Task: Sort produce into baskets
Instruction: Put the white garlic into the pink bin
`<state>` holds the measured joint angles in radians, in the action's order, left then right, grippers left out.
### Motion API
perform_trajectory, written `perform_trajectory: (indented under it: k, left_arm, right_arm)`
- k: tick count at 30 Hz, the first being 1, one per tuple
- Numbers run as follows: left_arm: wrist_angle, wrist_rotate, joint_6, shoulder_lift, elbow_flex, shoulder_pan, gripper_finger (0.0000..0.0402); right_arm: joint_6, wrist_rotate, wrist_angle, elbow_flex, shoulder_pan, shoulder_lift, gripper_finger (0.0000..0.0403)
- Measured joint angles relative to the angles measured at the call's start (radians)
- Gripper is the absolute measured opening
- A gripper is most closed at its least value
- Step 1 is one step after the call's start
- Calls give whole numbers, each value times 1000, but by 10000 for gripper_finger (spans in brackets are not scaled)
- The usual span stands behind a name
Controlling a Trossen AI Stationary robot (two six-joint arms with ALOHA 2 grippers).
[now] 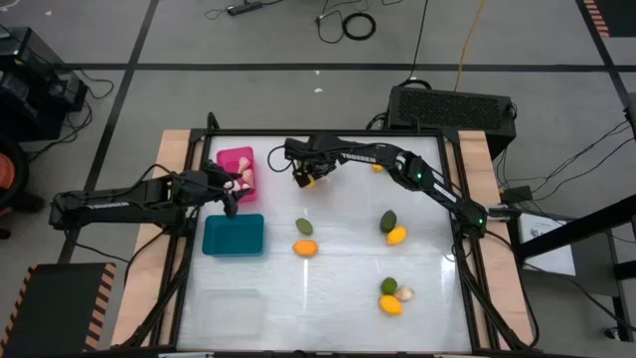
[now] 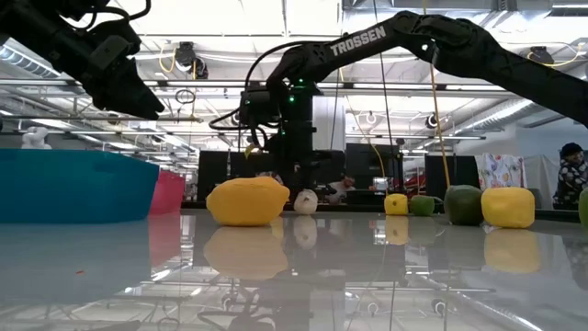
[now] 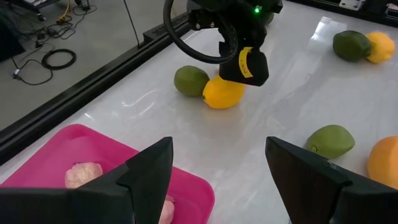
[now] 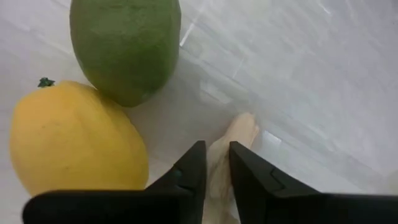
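Note:
My right gripper [image 1: 306,175] reaches to the table's far middle and is shut on a pale garlic bulb [image 4: 241,132]. A yellow fruit [image 4: 74,143] and a green fruit [image 4: 127,43] lie on the table right beside it. My left gripper [image 3: 217,149] is open and empty above the pink basket [image 1: 236,164], which holds pale bulbs [image 3: 84,175]. The teal basket [image 1: 234,236] stands nearer, and the clear basket [image 1: 234,310] is at the near left. My right gripper pinches the garlic bulb [image 4: 219,163] between its two fingers, which stand close together and come down from above. The fingers cover most of the bulb. Whether it rests on the table or is just off it, I cannot tell.
More produce lies loose on the table. A green [image 1: 303,227] and an orange fruit [image 1: 305,248] are in the middle, and a green [image 1: 390,220] and a yellow one [image 1: 397,236] to the right. Three items [image 1: 393,295] lie at the near right. A yellow one [image 1: 378,167] is at the far edge.

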<state>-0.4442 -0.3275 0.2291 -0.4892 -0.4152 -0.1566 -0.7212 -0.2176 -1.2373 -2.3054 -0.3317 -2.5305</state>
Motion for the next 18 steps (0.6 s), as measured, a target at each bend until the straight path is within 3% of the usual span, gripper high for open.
perform_trajectory:
  k: [18]
  left_arm:
    - [-8,-3,0,0,0,0,263]
  right_arm:
    - [8,12,-33,-26,-5,2,56]
